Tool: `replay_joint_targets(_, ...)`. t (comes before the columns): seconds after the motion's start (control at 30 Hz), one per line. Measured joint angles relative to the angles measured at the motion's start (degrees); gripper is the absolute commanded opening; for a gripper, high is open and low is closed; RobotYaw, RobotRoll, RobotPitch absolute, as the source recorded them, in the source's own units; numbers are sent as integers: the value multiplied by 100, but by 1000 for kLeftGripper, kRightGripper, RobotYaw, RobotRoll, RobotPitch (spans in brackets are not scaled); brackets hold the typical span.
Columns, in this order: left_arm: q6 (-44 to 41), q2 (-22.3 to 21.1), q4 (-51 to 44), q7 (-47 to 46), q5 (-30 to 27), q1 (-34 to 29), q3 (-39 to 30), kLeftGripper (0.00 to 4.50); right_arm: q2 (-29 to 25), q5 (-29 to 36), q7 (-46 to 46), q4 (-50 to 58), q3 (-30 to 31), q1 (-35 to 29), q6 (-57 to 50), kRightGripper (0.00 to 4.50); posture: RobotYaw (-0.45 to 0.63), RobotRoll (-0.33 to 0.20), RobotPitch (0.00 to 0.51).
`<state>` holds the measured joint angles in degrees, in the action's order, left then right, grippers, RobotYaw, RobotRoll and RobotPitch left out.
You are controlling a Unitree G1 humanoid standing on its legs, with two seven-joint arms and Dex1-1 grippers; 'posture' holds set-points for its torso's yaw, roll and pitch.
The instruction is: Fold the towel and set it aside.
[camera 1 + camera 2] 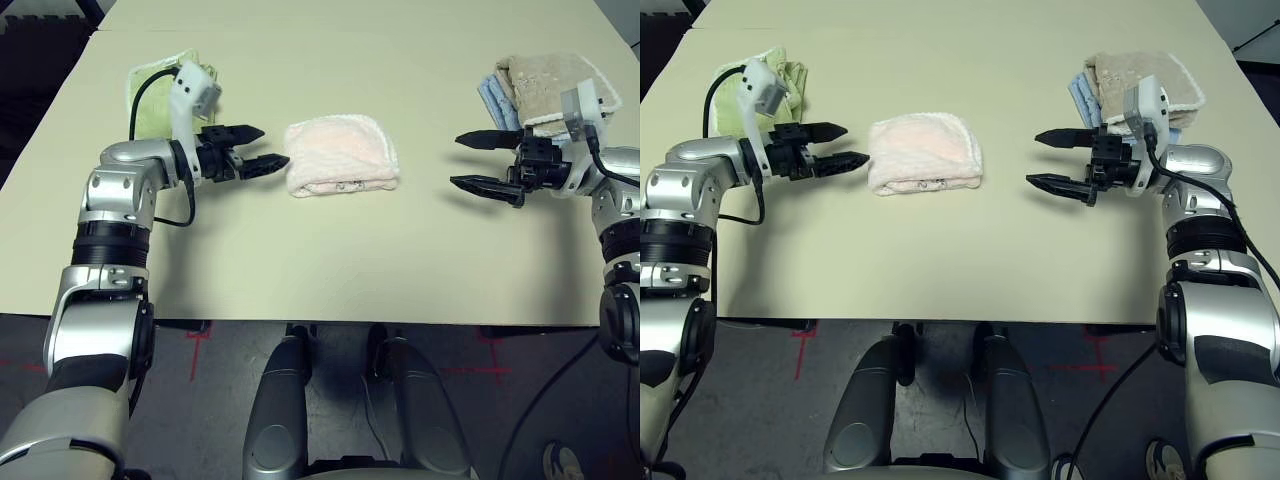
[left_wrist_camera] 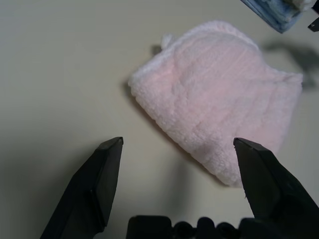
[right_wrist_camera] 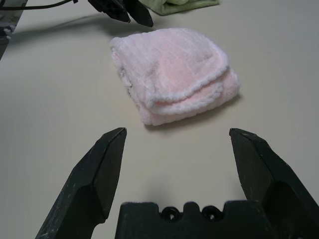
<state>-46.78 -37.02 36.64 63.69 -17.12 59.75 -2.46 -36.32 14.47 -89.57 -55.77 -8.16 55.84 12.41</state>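
Observation:
The pale pink towel (image 1: 341,154) lies folded into a small thick square at the middle of the table, its white corded edge (image 3: 189,92) showing along the layers. My left gripper (image 1: 262,146) stands open just to the left of it, fingertips close to the towel's edge and holding nothing. My right gripper (image 1: 472,161) is open too, a short way off to the right of the towel, with bare table between. Each wrist view looks past open fingers (image 2: 97,179) at the towel (image 2: 219,109).
A light green towel (image 1: 160,100) lies at the back left behind my left arm. A stack of beige (image 1: 545,85) and blue towels (image 1: 492,100) sits at the back right by my right wrist. The table's front edge (image 1: 320,318) runs close below.

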Motion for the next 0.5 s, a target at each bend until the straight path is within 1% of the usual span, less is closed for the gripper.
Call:
replay_joint_targets(0.13,-1315,85,386,-199,-407,347,-373,4500,-1,6,0,69,5,-57,-6,4466,41,0,284)
replay_joint_targets(0.27,-2338,249,566,-326,-836,639,-716,4500,-6,19,5,185,5,-107,-22,4466,38,0,285)
replay_joint_targets(0.33,-2590,293,605,-361,-955,725,-766,4500,-6,20,13,202,5,-129,-45,4466,38,0,285)
replay_joint_targets(0.4,-2660,338,600,-394,-987,731,-733,4500,-6,21,22,244,5,-151,-67,4466,38,0,285)
replay_joint_targets(0.5,-2671,464,554,-398,-982,706,-457,4500,-3,24,29,305,5,-172,-88,4466,31,0,288)
